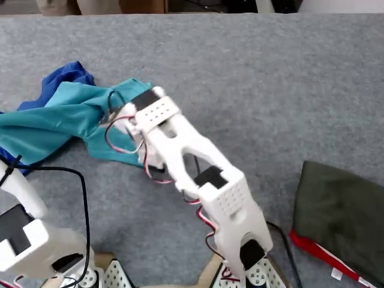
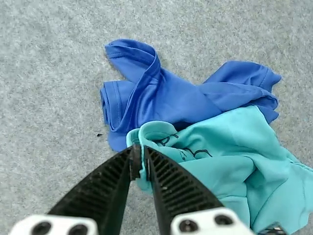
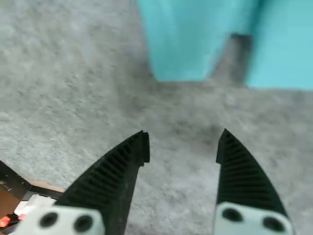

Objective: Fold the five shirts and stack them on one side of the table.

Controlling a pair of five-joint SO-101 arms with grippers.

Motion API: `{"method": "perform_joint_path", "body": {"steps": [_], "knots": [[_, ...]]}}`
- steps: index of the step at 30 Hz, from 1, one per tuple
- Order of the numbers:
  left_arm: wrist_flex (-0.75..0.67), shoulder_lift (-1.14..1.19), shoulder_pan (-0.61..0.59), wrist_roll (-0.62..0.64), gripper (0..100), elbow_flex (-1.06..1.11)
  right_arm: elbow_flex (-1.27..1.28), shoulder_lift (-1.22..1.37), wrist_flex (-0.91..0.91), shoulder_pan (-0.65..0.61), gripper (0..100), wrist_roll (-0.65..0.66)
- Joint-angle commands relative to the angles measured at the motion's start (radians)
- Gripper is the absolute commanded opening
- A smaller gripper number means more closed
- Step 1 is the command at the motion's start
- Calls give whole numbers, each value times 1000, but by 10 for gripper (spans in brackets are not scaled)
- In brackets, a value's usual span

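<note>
Left end effector [image 2: 141, 164] is clenched on the collar edge of the teal shirt [image 2: 230, 156], which lies crumpled over the blue shirt [image 2: 166, 93]; both are unfolded. Right end effector [image 3: 182, 147] is released above bare tabletop [image 3: 58, 73] beside the teal cloth. At far right, a dark green shirt [image 1: 342, 207] lies folded on a red garment [image 1: 315, 249]: stacking judged begun. Print near the teal collar is illegible.
</note>
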Motion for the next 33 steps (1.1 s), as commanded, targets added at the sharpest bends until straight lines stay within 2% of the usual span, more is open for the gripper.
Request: {"method": "perform_joint_path", "body": {"steps": [1,5,16,27,33], "knots": [[9,-4,-5,-20,18,-46,5,-53,-23,-59,231,5],[9,-4,-3,-29,18,-46,10,-94,-61,-87,231,3],[9,-4,0,-23,18,-46,28,2,-253,-88,231,-25],[9,-4,0,-25,18,-46,27,59,-269,-110,231,-44],[9,-4,-2,-28,18,-46,39,62,-215,-105,231,-44]]}}
